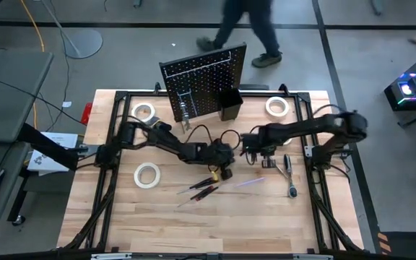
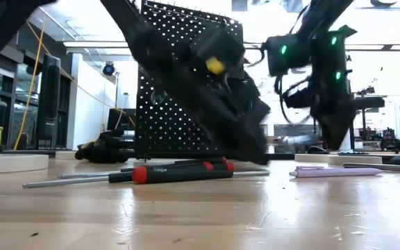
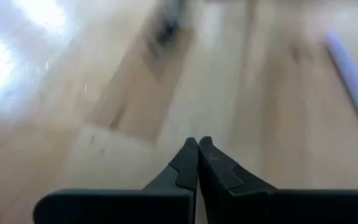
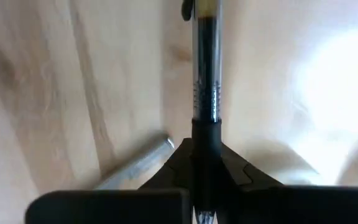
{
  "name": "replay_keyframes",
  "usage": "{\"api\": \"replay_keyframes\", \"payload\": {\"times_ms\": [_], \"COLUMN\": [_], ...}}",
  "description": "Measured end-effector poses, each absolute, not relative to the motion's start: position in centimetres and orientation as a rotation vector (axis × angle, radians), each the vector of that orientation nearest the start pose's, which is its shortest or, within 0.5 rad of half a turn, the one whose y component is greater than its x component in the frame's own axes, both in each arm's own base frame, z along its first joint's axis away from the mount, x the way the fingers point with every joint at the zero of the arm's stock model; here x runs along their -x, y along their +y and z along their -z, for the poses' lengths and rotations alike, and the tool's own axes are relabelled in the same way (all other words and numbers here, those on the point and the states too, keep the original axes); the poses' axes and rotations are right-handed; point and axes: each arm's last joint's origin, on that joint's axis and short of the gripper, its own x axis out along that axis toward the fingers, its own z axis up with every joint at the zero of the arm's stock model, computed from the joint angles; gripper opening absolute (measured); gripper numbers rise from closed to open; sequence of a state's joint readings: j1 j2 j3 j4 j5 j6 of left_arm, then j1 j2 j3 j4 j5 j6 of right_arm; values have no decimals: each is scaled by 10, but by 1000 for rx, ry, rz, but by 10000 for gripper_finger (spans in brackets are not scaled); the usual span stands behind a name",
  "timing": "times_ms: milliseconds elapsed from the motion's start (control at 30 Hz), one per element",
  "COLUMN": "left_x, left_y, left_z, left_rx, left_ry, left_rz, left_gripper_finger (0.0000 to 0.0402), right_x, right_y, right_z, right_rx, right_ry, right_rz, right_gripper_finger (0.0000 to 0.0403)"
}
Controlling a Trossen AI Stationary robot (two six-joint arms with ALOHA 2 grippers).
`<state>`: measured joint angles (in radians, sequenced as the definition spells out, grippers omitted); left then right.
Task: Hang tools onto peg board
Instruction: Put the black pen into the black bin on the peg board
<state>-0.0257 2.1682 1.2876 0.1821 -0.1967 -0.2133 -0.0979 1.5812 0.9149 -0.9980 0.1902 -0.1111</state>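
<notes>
the right gripper (image 4: 205, 163) hangs in front of the peg board (image 1: 203, 78), fingers pinched on a slim dark pen (image 4: 206, 74) with a clear barrel. the left gripper (image 3: 197, 163) sits low over the table (image 1: 266, 217), also in front of the board, fingers pressed together on nothing. red-handled screwdrivers (image 1: 203, 189), a purple pen (image 1: 250, 183), wrenches (image 1: 289, 173) and tape rolls (image 1: 147, 174) lie on the table before the board.

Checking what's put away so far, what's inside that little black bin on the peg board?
The high view looks into the black bin on the peg board, but its inside is only dark; no tool sticks up above its rim. Anything lying low inside cannot be made out.
</notes>
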Motion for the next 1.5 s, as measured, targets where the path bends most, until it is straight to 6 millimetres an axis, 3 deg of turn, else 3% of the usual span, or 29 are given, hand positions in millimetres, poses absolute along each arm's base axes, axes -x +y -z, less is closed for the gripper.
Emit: {"api": "replay_keyframes", "payload": {"times_ms": [133, 233, 400, 633, 800, 900, 1133, 1500], "left_x": [-425, -402, -353, -274, -241, -232, -234, -254], "left_y": [-6, -4, -1, 5, 6, 7, 5, -1], "left_z": [-170, -206, -262, -303, -327, -336, -333, -344], "left_rx": [-32, -99, -45, 127, 187, 198, 213, 265], "left_ry": [716, 750, 605, 247, 56, 11, 22, -190], "left_rz": [-188, -180, -286, -428, -437, -437, -428, -295], "left_gripper_finger": [1, 1, 0, 0, 0, 0, 0, 0], "right_x": [-219, -203, -192, -213, -229, -234, -239, -248], "right_y": [-22, -19, -16, -31, -44, -48, -47, -38], "right_z": [-203, -227, -262, -314, -327, -322, -316, -333], "right_rx": [74, -85, -432, -573, -557, -556, -565, -537], "right_ry": [1639, 1539, 1146, 408, 203, 218, 273, 117], "right_rz": [198, 283, 433, 564, 561, 573, 529, 363], "right_gripper_finger": [14, 14, 14, 14, 14, 14, 14, 14]}}
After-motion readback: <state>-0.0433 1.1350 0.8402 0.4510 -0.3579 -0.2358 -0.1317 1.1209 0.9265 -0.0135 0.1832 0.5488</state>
